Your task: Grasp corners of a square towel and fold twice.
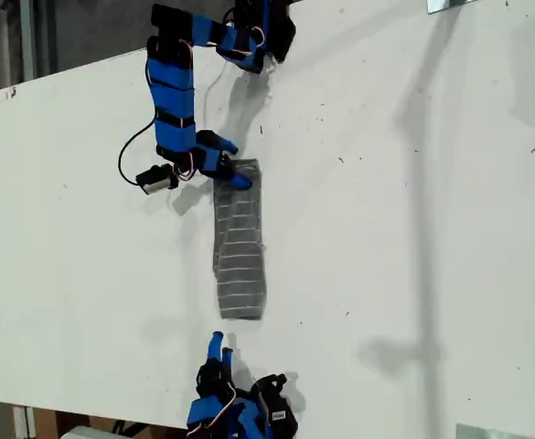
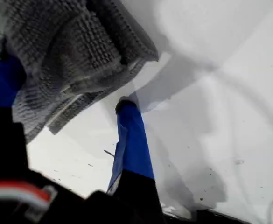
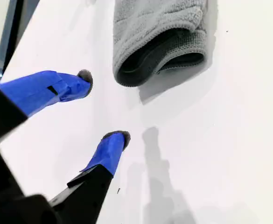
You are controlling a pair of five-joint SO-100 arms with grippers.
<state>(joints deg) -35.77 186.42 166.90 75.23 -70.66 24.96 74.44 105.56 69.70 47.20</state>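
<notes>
**Student:** What does the exterior view show?

**Instructor:** A white desk [image 1: 413, 229] carrying the towel [image 1: 240, 247], a grey striped cloth folded into a long narrow strip. The strip runs lengthwise between the two blue arms, one at each end.

**Student:** Where does the towel lie relative to the first end effector [image 1: 238, 165]?

**Instructor:** One end of the strip lies directly at its jaws. In the first wrist view one blue finger [image 2: 3, 81] rests on top of the towel, while the other finger [image 2: 131, 140] stands clear of the cloth with its tip at the desk. The first end effector [image 2: 66, 91] is therefore spread, with bare desk visible between the free finger and the fabric.

**Student:** And the second end effector [image 1: 221, 346]?

**Instructor:** It stands just short of the opposite end of the strip and does not touch it. In the second wrist view the second end effector [image 3: 103, 107] is spread wide and holds nothing. The towel [image 3: 159, 32] lies ahead of the fingertips, presenting a rounded fold with a dark hollow between its layers.
</notes>
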